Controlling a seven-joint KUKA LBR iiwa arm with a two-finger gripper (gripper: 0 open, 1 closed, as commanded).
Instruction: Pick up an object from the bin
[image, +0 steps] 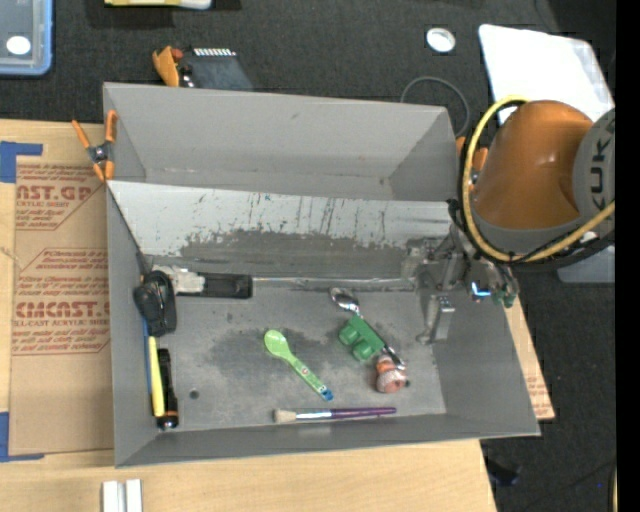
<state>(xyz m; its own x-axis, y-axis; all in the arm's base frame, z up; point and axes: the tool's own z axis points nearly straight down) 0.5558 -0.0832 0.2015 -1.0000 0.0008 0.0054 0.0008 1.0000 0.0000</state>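
Observation:
My gripper (438, 300) hangs at the right side of the bin, low over the bin floor near the right wall. Nearest to it, a little to its left, lies a green block-shaped toy (356, 337) with a small metal spoon (344, 298) just above it. A small red and brown piece (390, 376) rests below the green toy. The gripper is apart from all of these, and I see nothing in it.
A light green plastic spoon (291, 358) lies mid-floor, a purple-handled brush (335, 412) along the front wall. At the left sit a black round thing (155, 300), a black and white tool (212, 285) and a yellow and black marker (158, 385).

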